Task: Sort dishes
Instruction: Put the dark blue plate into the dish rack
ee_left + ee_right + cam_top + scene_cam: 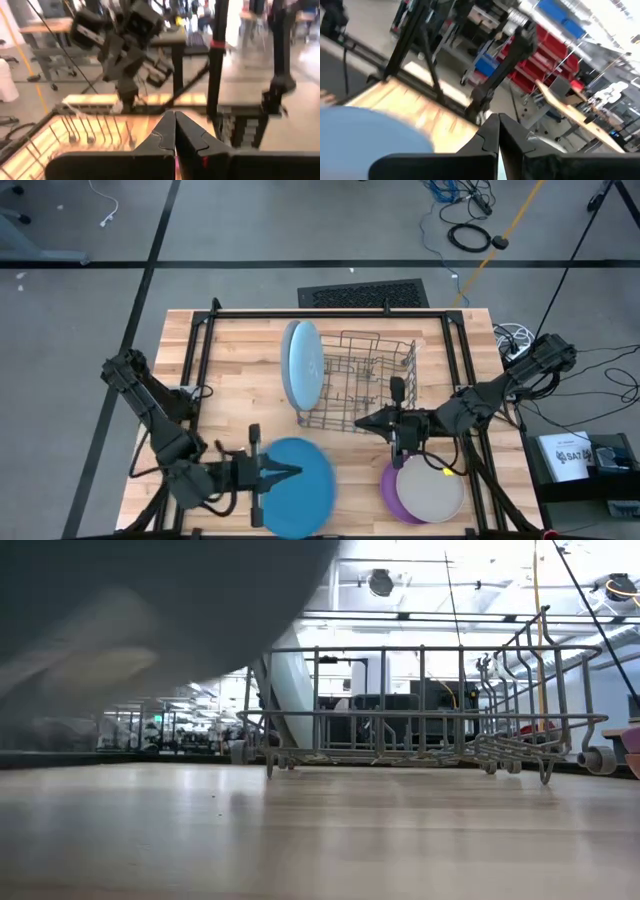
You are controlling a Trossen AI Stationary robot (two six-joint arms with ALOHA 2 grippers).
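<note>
A darker blue plate [315, 495] lies near the table's near edge, left of centre; it also shows in the right wrist view [370, 132]. My left gripper [298, 472] is shut and reaches over this plate from the table's left. A light blue plate [300, 363] stands on edge at the left end of the grey wire rack [375, 375]. A beige-grey plate [432, 490] lies on a purple plate [388, 492] at the near right. My right gripper [360, 420] is shut, level, pointing toward the table's left, just in front of the rack's near side. My left gripper's shut fingers [285, 472] lie over the middle of the darker blue plate, coming level from the table's left. I cannot tell whether they touch it; the left wrist view [175, 120] shows no plate between the fingers.
The rack's wires [420, 715] stand across the middle of the table. A black frame [330, 313] runs around the table's far edge and sides. A large dark blurred shape [130, 620] fills the low view's upper left. My right arm shows in the left wrist view [125, 40].
</note>
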